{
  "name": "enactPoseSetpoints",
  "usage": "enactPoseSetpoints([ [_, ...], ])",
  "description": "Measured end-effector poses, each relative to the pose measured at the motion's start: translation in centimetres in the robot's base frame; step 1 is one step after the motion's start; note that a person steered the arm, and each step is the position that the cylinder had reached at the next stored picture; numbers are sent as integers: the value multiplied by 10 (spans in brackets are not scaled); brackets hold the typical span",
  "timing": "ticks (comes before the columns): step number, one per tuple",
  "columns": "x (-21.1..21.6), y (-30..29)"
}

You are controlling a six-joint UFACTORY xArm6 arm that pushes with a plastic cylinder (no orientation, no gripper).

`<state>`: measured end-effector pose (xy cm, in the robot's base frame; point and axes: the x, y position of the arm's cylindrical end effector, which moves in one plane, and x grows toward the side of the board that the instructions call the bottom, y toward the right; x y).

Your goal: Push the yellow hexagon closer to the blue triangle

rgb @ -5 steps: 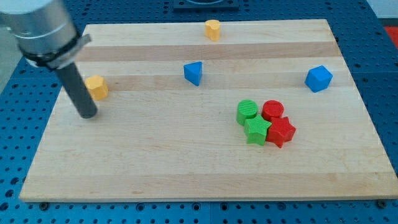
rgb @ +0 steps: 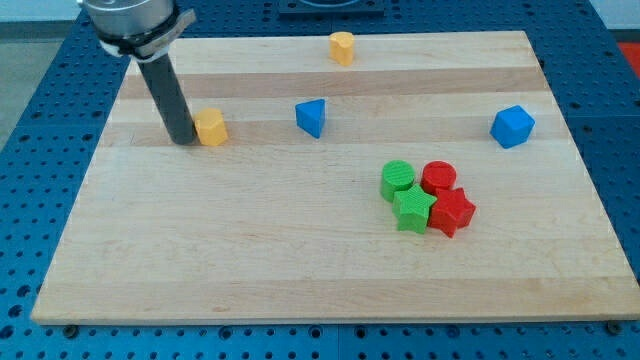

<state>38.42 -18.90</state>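
The yellow hexagon (rgb: 211,128) lies on the wooden board (rgb: 250,250), left of centre. The blue triangle (rgb: 312,117) sits to its right, about a hundred pixels away, at nearly the same height in the view. My tip (rgb: 182,139) is at the hexagon's left side, touching or almost touching it. The rod rises from there toward the view's top left.
Another yellow block (rgb: 342,47) sits near the board's top edge. A blue cube (rgb: 512,126) is at the right. A green cylinder (rgb: 397,179), green star (rgb: 412,210), red cylinder (rgb: 438,178) and red star (rgb: 452,212) cluster at lower right.
My tip has moved to the right and up the view, and the yellow hexagon has slid rightward toward the blue triangle. The other blocks have not moved.
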Motion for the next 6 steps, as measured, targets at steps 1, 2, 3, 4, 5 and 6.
enactPoseSetpoints([
  [1,-19,5],
  [2,-21,38],
  [3,-20,70],
  [4,-20,93],
  [5,-16,76],
  [6,18,50],
])
